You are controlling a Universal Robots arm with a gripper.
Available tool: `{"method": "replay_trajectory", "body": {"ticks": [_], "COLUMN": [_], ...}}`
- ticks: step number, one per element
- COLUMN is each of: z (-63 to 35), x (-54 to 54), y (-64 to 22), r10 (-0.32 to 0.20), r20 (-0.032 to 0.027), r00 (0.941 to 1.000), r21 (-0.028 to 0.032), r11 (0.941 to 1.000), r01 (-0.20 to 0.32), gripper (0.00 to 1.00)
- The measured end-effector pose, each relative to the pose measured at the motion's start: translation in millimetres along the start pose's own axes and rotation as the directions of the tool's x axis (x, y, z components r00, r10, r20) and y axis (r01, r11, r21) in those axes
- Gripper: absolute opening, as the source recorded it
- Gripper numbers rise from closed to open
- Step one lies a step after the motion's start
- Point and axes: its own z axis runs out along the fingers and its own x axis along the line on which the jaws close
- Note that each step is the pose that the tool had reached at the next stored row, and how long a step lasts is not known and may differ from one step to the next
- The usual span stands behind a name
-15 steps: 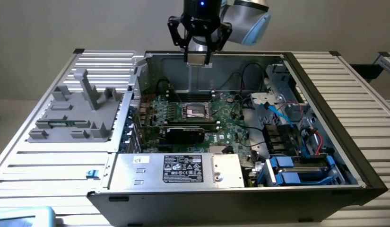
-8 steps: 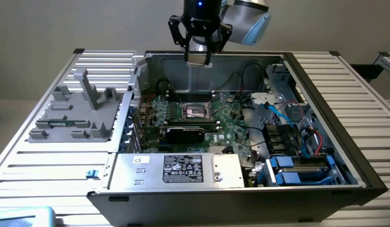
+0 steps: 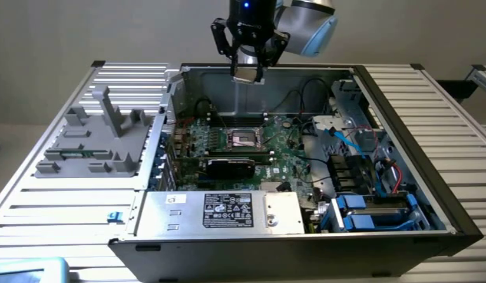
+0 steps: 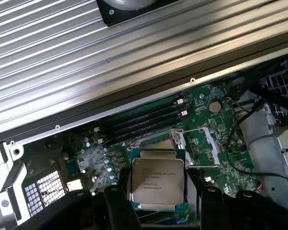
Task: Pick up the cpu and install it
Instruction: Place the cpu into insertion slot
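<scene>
The cpu [image 3: 247, 74], a flat square chip with a silver top, hangs in front of the rear wall of the open computer case [image 3: 455, 221], over its inside, with my gripper [image 3: 247, 76] shut on it. In the wrist view the cpu [image 4: 157, 179] sits level between the two dark fingers [image 4: 119, 208], printed side facing the camera. The black socket [image 3: 244, 138] framed in metal lies on the green motherboard [image 3: 294, 154], well below the chip and nearer the exterior view's front. In the wrist view the socket's metal frame [image 4: 201, 143] shows just beyond the held chip.
A black graphics card [image 3: 231, 166] lies just in front of the socket, and memory slots [image 4: 144, 122] run beside it. A labelled power supply [image 3: 219, 211] fills the case's front. Blue drive bays [image 3: 369, 213] and cables are on the exterior view's right. A grey parts holder [image 3: 93, 144] stands left.
</scene>
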Motion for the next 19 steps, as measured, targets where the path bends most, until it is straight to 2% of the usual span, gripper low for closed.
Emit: {"method": "replay_trajectory", "body": {"ticks": [5, 9, 13, 19], "z": [0.8, 1.4, 2.1, 3.5], "x": [0.0, -0.1, -0.1, -0.2], "y": [-0.1, -0.1, -0.2, -0.2], "r10": [0.081, 0.145, 0.208, 0.298], "r20": [0.0057, 0.01, 0.0139, 0.0194], "r00": [0.9967, 0.9894, 0.9781, 0.9544], "r21": [-0.0049, -0.009, -0.0135, -0.0203], "r11": [0.9967, 0.9894, 0.9781, 0.9545], "r01": [-0.081, -0.145, -0.208, -0.298], "gripper": [0.54, 0.54, 0.54, 0.54]}}
